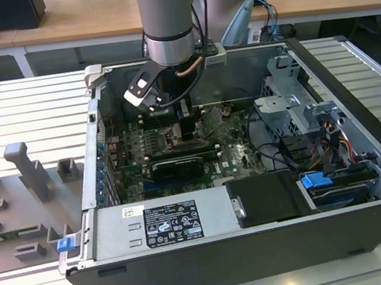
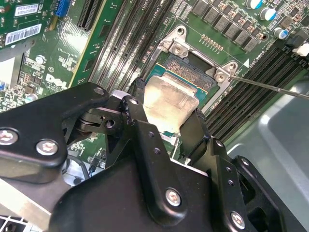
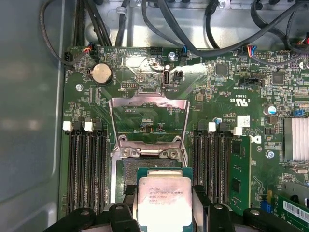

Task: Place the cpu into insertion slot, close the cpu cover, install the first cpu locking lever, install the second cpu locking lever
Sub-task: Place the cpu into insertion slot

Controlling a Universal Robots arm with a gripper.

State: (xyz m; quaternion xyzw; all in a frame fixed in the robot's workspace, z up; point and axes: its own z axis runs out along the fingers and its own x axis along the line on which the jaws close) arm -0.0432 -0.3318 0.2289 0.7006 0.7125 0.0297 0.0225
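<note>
While silver hinged cpu cover (image 3: 145, 101) stands open, black gripper (image 2: 166, 113): clamps flat silver-beige square cpu (image 3: 164, 200)
insertion slot (image 3: 128, 169): dark, silver-rimmed, beneath gripper

Dull pale metal cpu (image 3: 164, 200), shiny silver metal cpu cover (image 3: 147, 101), matt black hand (image 2: 168, 113), glossy green circuit board (image 3: 231, 96)

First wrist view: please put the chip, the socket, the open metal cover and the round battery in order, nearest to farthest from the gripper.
1. The chip, held in the gripper.
2. The socket, just beyond the chip's far edge.
3. The metal cover, standing open behind the socket.
4. The round battery, past the cover, near the board's edge.
</note>
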